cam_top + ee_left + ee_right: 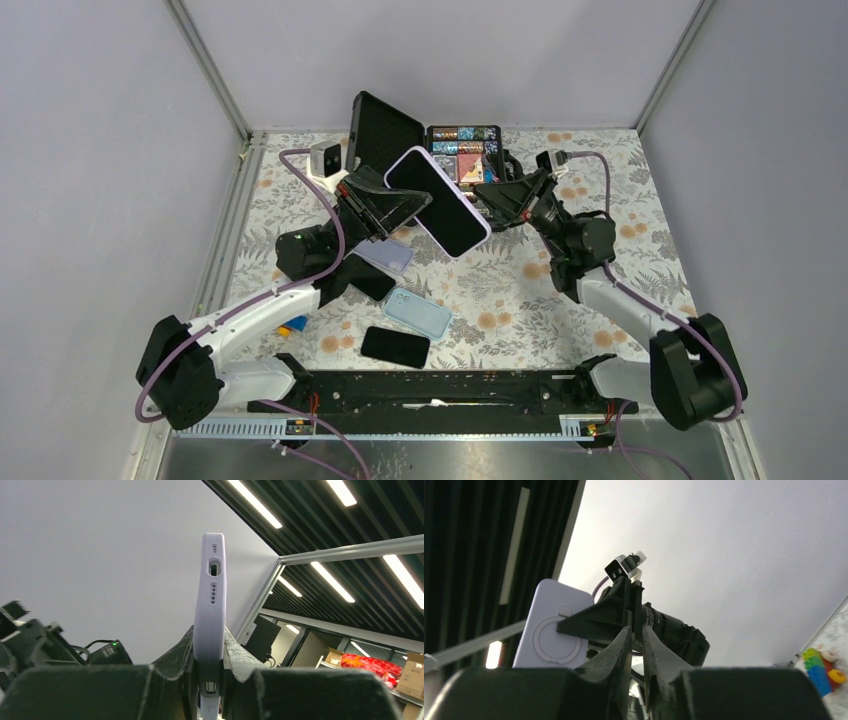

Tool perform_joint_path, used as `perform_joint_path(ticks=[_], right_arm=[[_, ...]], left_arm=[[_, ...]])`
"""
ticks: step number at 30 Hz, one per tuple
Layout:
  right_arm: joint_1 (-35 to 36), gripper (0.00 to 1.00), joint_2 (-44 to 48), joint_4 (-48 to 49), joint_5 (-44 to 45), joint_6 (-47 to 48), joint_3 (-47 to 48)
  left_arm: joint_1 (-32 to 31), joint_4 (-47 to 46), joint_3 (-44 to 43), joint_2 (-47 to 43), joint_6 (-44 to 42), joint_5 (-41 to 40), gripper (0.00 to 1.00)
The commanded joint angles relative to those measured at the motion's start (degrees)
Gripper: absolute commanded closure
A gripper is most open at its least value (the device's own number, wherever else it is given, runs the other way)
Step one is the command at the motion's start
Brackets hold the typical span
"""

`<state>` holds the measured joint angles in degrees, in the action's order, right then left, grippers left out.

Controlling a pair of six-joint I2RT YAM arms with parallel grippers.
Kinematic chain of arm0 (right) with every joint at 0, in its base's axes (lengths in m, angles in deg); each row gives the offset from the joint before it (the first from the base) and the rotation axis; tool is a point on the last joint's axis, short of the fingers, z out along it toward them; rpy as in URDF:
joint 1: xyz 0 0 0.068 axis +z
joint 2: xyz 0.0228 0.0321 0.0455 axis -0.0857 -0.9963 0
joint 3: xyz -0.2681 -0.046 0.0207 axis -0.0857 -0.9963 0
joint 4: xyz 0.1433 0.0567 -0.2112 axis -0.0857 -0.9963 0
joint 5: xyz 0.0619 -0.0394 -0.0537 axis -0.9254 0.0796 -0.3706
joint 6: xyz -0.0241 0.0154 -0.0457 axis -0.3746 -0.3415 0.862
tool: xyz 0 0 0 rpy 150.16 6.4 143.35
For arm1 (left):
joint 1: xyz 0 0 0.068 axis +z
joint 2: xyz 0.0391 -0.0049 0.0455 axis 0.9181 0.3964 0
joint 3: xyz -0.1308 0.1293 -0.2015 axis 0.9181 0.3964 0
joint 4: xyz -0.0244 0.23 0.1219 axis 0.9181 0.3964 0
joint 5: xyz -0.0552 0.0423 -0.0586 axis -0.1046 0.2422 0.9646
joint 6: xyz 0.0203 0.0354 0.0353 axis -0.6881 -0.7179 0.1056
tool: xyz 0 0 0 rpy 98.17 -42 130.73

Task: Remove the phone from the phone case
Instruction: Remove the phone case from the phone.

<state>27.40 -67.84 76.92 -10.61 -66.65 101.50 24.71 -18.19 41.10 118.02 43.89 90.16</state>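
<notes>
Left tool [209,636] clamps the phone case [211,592] — aloft; right tool [635,630] closed.

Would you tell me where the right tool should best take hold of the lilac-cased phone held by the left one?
Probably the free long edge of the lilac-cased phone, from the right arm's side: the left tool clamps the opposite edge across screen and back, so that rim faces the right tool unobstructed.

You will find no text, label, brand or number that can be read in any view. The lilac silicone phone case [210,610] shows only plain port holes and a moulded ring on its back. Any print on the black tray of coloured tiles [463,140] and the blurred brown cardboard boxes [413,672] is too small to read.
</notes>
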Motion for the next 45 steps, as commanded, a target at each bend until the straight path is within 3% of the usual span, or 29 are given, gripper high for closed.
perform_joint_path(ticks=[1, 5, 8, 13, 19, 28, 31, 38, 41, 45], right_arm=[[0.5, 0.64, 9.7, -10.9, 0.2, 18.7, -1.1], [1.7, 0.32, 20.6, -23.1, 4.1, 41.6, -5.5], [4.2, 0.26, 25.0, -24.9, 2.3, 52.2, -7.4], [9.0, 0.26, 26.3, -22.5, -2.8, 62.3, -9.3], [12.2, 0.24, 24.1, -19.6, -0.7, 64.6, -6.2], [12.7, 0.22, 18.8, -9.2, 4.2, 57.9, -3.4], [12.7, 0.27, 18.3, -8.4, 5.1, 56.7, -3.0], [12.7, 0.54, 17.6, -9.7, 6.2, 56.6, -2.5], [12.6, 0.7, 17.5, -12.8, 5.4, 60.2, -2.4], [12.7, 0.81, 18.2, -20.2, 3.2, 70.4, -2.1]], left_arm=[[0.3, -3.0, -1.3, -2.5, -3.7, -2.8, 1.0], [0.4, 3.0, -0.9, -3.2, -7.7, -6.2, 1.0], [0.4, 8.3, -1.2, -3.5, -10.1, -9.1, 1.0], [0.4, 14.0, -1.4, -3.6, -10.9, -12.7, 1.0], [0.4, 16.2, -1.4, -3.1, -9.5, -13.8, 1.0], [0.4, 16.3, -1.5, -2.5, -8.2, -13.6, 1.0], [0.4, 16.4, -1.4, -2.7, -7.9, -13.4, 1.0], [0.4, 16.3, -1.3, -3.1, -6.5, -12.9, 1.0], [0.4, 14.9, -1.5, -3.6, -4.9, -11.8, 1.0], [0.4, 17.6, -1.9, -4.6, -2.1, -10.9, 1.0]])
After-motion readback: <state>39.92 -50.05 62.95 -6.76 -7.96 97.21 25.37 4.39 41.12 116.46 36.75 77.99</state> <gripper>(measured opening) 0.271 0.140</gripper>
